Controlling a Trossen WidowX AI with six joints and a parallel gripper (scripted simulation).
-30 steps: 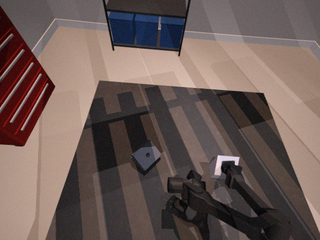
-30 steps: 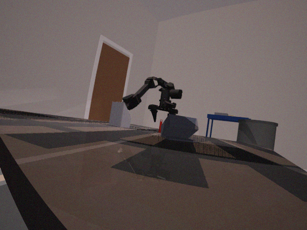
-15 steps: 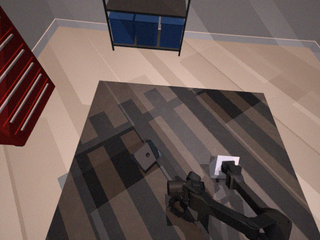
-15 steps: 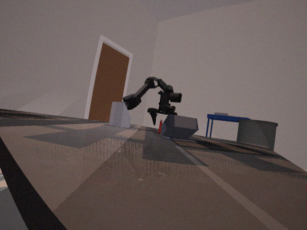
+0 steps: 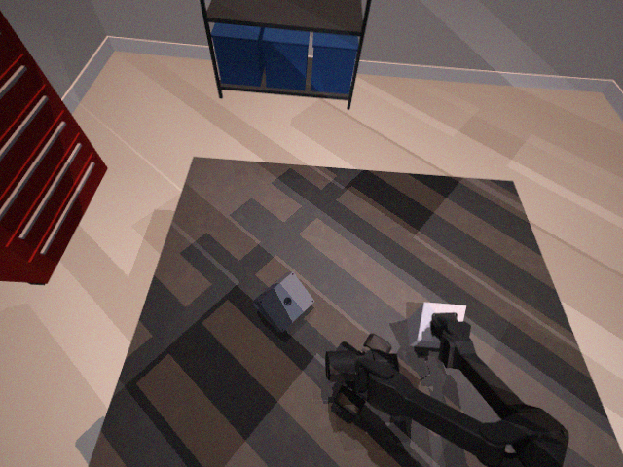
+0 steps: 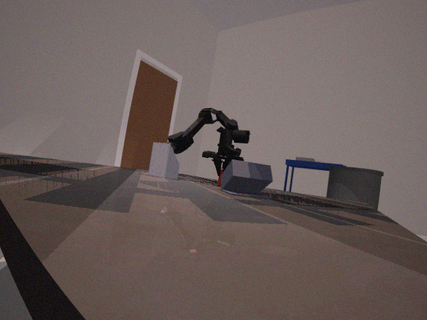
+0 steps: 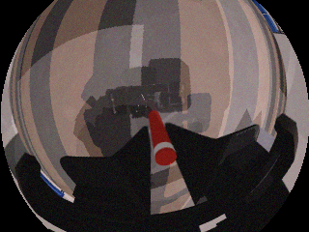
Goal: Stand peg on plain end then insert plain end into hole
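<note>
One red peg (image 7: 161, 142) stands near the centre of the wrist view. One sloped panel (image 5: 285, 302) with one hole (image 5: 287, 302) sits at about nine o'clock from the arm. One gripper (image 6: 219, 164) and one white block (image 5: 436, 315) are present. At twelve o'clock, one shelf rack (image 5: 217, 70) carries three blue bins (image 5: 285, 57). One red drawer cabinet (image 5: 30, 165) stands at ten o'clock.

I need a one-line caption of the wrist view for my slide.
Wrist view: the gripper shut on the upright red peg above the rug.
</note>
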